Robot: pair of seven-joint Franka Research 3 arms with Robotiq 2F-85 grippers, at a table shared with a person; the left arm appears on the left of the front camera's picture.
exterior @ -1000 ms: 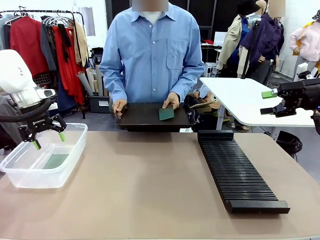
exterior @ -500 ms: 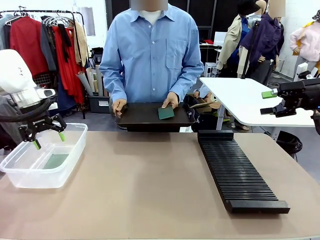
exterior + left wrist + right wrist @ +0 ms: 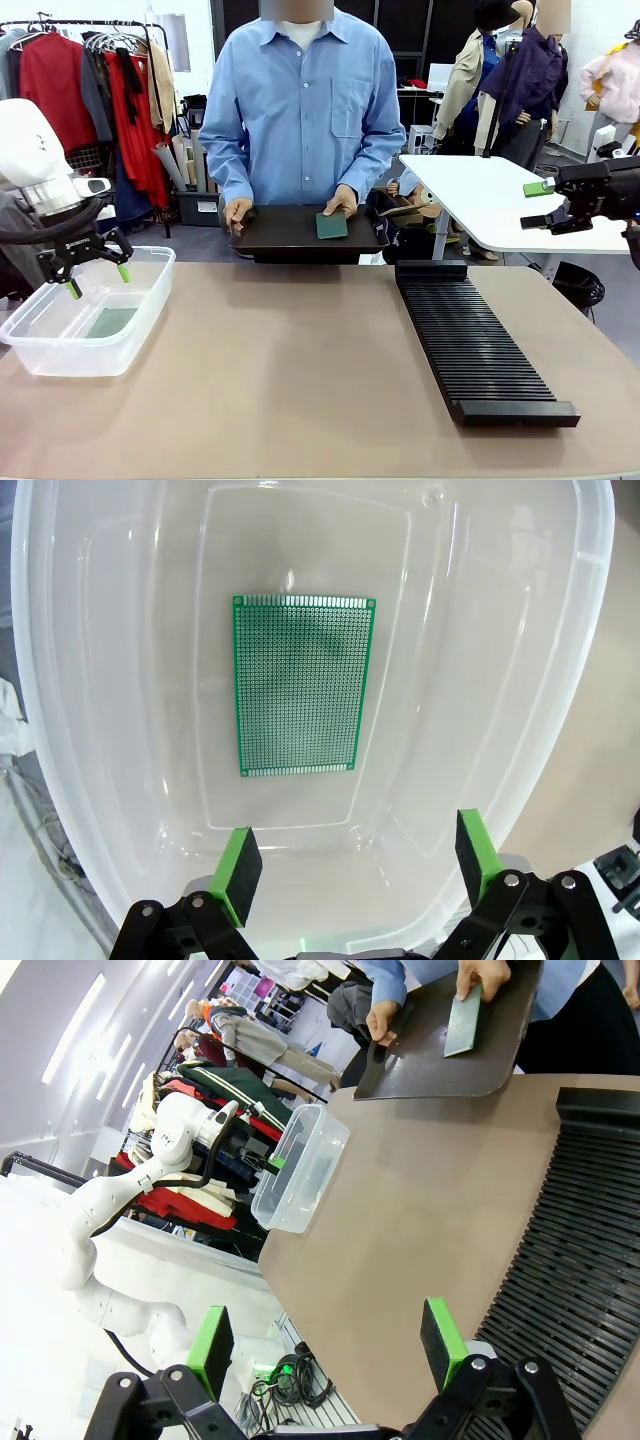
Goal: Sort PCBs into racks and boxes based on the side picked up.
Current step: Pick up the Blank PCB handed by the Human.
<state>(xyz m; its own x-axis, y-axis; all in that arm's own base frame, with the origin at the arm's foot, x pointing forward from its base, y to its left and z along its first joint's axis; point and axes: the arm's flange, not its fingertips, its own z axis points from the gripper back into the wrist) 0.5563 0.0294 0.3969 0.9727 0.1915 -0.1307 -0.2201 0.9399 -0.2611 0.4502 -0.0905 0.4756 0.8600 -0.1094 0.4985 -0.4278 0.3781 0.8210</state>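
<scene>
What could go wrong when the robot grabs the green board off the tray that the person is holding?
The person's hand rests right beside the dark PCB on the tray, so a reaching gripper might bump fingers. The tray is hand-held, so it may wobble and the board could slide. The open left gripper hangs low over the tub; swinging sideways before rising might knock its wall.

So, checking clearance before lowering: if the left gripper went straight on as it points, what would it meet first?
Probably the green perforated circuit board lying flat on the floor of the clear plastic tub, straight ahead of the open left gripper.
</scene>
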